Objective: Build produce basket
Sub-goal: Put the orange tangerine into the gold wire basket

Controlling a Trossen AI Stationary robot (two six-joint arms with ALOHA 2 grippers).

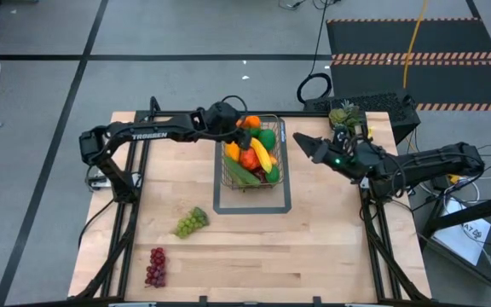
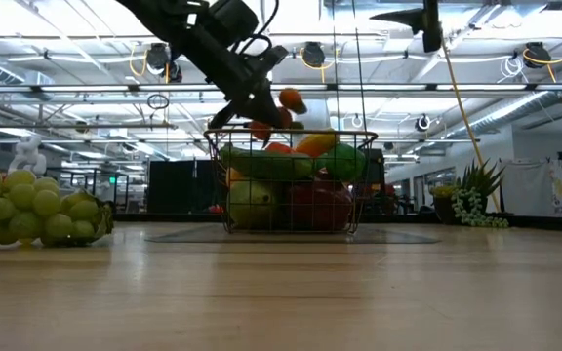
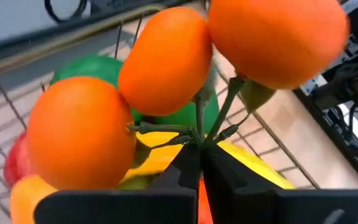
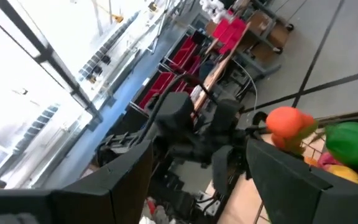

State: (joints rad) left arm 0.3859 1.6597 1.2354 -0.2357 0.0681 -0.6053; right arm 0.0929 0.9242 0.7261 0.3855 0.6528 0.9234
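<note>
Fingers (image 3: 197, 163) on oranges (image 3: 160, 59) above basket (image 1: 276, 158)

Black jointed arms; white "TROSSEN" lettering on left arm (image 1: 156, 132); green light on right arm (image 1: 416, 162).

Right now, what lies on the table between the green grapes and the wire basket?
Nothing but bare wood: in the high view the green grapes sit apart from the basket, with only the flat grey outline around the basket's base.
</note>
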